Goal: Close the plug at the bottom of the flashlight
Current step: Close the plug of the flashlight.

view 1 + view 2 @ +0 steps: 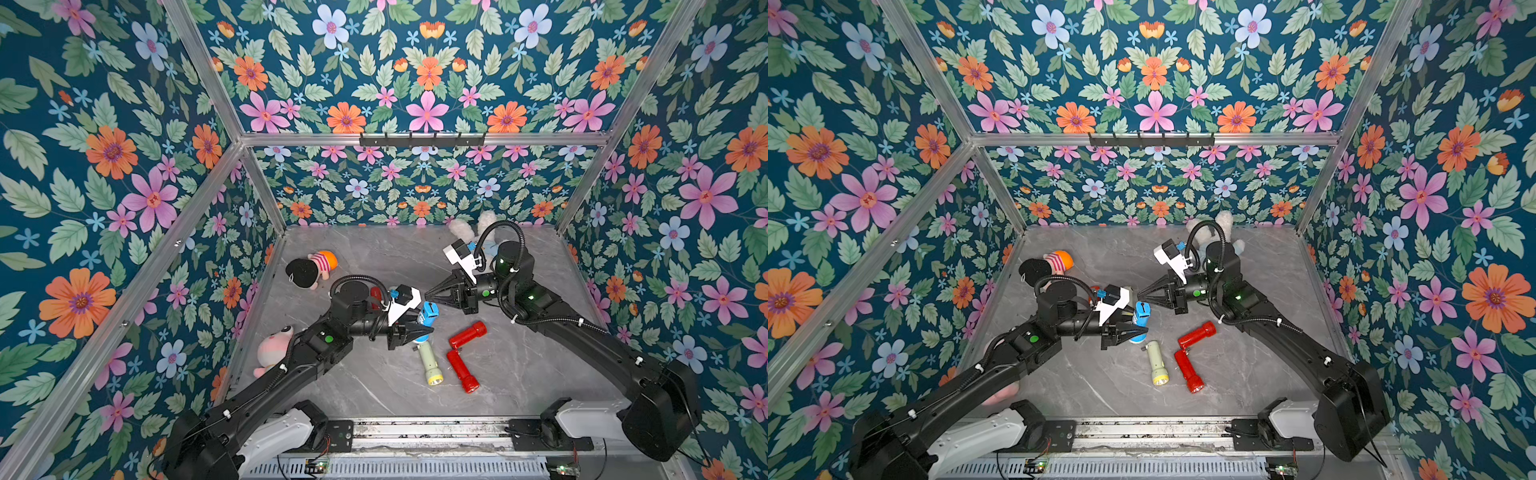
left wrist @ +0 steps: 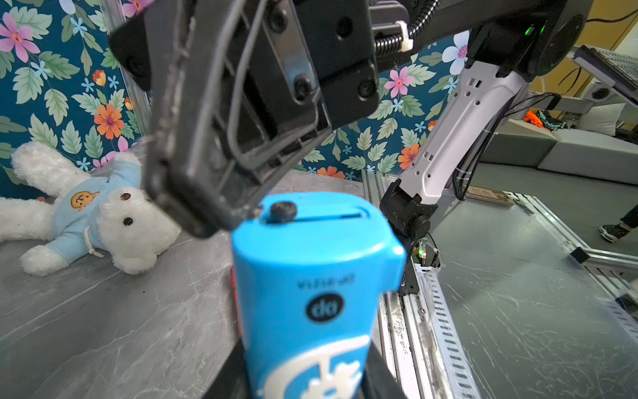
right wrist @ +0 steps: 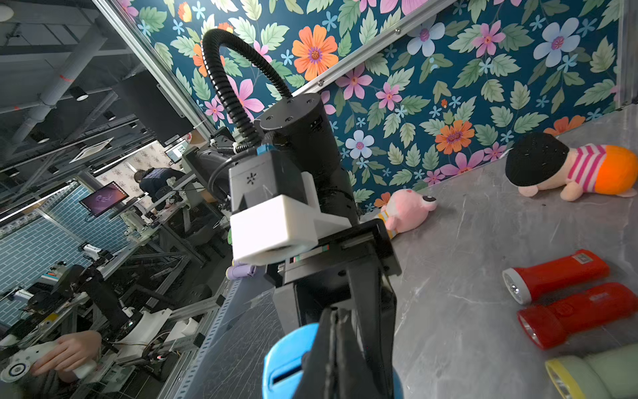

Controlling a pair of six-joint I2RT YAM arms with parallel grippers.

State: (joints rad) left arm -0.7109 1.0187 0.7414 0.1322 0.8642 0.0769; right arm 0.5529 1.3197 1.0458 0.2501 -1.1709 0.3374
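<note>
On the grey desk (image 1: 519, 374), both arms meet near centre. The left arm (image 1: 291, 361) reaches in from 7 o'clock and the right arm (image 1: 582, 332) from 4 o'clock.

Soft toys lie round the edges:
- white bear (image 2: 103, 214) at 1 o'clock, against the back wall
- doll (image 1: 309, 268) at 10 o'clock
- pink plush (image 1: 272, 349) at 8 o'clock, partly under the left arm

The blue flashlight (image 1: 428, 313) is at desk centre, grasped across its body by the left jaws, with its slotted end toward the right arm. The right jaws are clenched on nothing; their tips press against that end face.

Loose flashlights lie apart from the blue one:
- a red flashlight (image 1: 467, 334) at its 4 o'clock
- a second red flashlight (image 1: 459, 372) at its 5 o'clock, touching the first at one end
- a green flashlight (image 1: 428, 361) at its 6 o'clock, yellow head toward the desk's near edge

The left wrist view shows the end face closely. A slot (image 2: 328, 217) runs across it, with a black stud (image 2: 283, 211) at one end, just beside the right jaw tips. Whether the tips touch the stud cannot be told.
</note>
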